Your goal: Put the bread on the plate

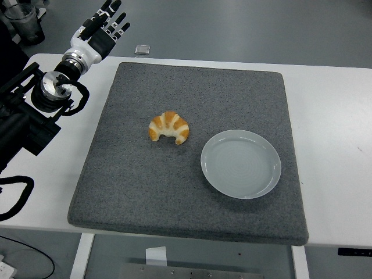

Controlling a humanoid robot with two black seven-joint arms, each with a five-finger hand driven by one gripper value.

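Observation:
A golden croissant-shaped bread lies near the middle of the grey mat. To its right and a little nearer sits a pale round plate, with nothing on it. My left hand is raised at the far left corner, well away from the bread, fingers spread and holding nothing. The left arm comes in from the left edge. No right arm shows.
The grey mat covers most of the white table. A small grey object lies on the floor beyond the table's far edge. A dark container stands at the top left. A black cable loops at the left edge.

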